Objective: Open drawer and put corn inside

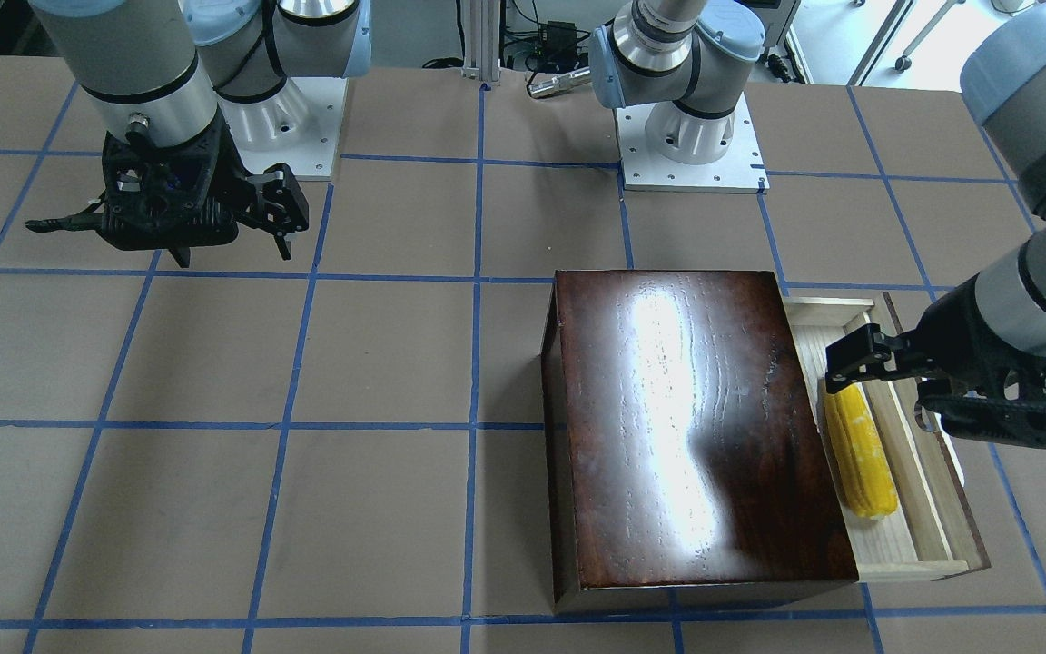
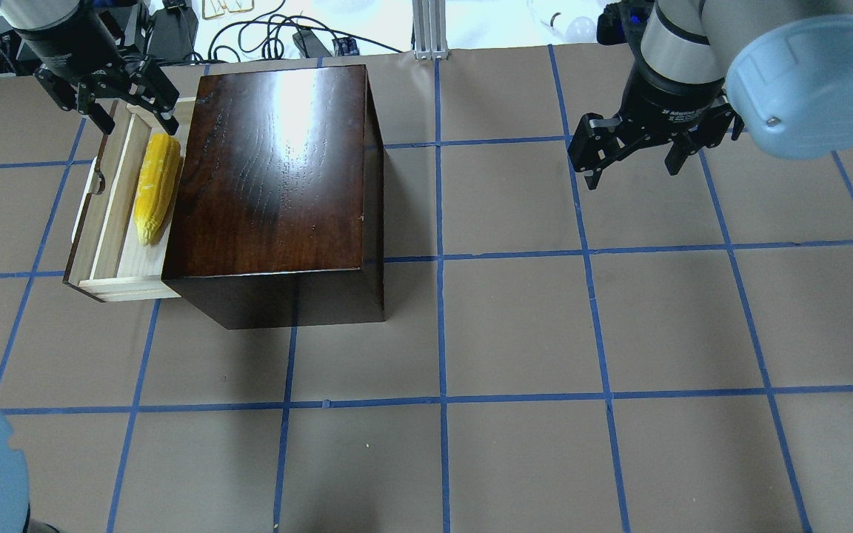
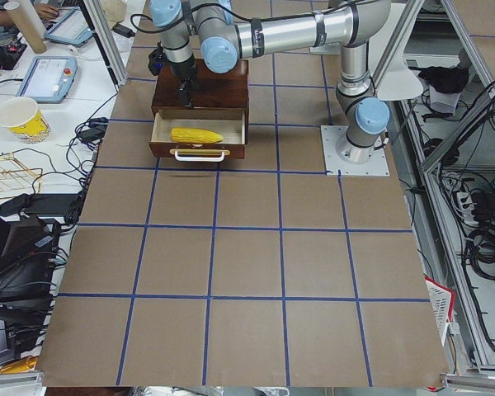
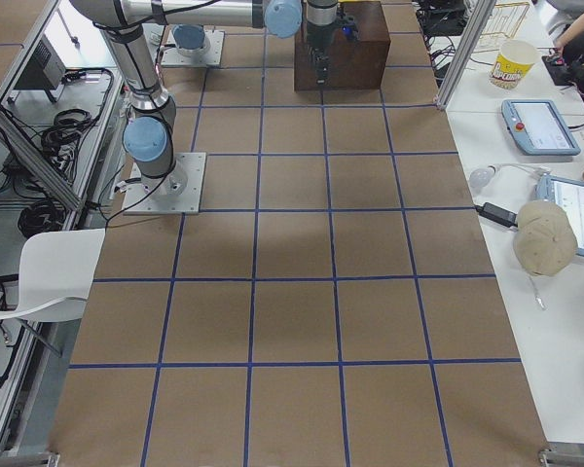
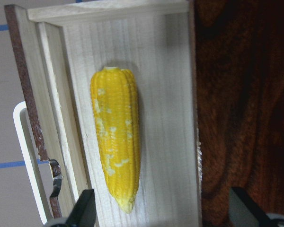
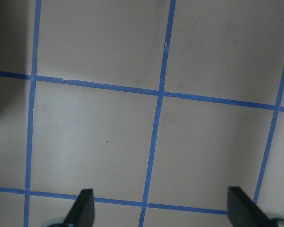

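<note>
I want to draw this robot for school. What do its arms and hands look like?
The left arm and the right arm are smooth silver-grey tubes with round pale blue caps at the joints. The left hand and the right hand are black, each with two thin fingers. The right wrist carries small white lettering, too tiny to read.

Arms well apart; left tool [image 2: 135, 112] spread wide, pointing down; right tool [image 2: 634, 169] spread, seemingly also downward

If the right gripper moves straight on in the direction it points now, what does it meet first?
Most likely the table, near a crossing of blue tape lines; nothing else shows under the right gripper.
</note>
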### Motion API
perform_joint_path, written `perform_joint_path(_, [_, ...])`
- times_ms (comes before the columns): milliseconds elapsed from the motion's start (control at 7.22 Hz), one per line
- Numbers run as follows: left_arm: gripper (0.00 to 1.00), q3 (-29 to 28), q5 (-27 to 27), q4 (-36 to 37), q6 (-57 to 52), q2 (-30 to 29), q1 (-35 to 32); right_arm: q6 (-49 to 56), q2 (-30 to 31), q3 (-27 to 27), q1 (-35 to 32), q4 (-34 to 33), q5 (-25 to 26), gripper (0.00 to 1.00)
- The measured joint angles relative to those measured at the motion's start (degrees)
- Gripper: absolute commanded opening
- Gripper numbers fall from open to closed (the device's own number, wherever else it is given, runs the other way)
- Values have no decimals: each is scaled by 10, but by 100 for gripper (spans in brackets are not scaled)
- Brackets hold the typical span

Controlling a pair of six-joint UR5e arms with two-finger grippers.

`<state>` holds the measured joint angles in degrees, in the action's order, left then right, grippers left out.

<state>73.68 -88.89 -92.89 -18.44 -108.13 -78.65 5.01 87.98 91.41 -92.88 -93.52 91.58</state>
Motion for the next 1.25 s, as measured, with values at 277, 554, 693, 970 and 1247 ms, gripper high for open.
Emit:
perform_joint_path(277, [100, 6, -3, -2, 53, 19, -48, 0, 0, 0, 0, 0, 0, 100])
perform_joint_path(554, [100, 26, -4, -4, 85, 40, -75, 0, 0, 0, 0, 0, 0, 100])
perform_joint_path(693, [100, 39, -2, -5, 100, 51, -80, 0, 0, 0, 0, 0, 0, 100])
perform_joint_path(970, [100, 67, -1, -5, 115, 72, -90, 0, 0, 0, 1, 0, 0, 100])
perform_joint_path(1247, [100, 81, -1, -6, 122, 91, -97, 0, 0, 0, 0, 0, 0, 100])
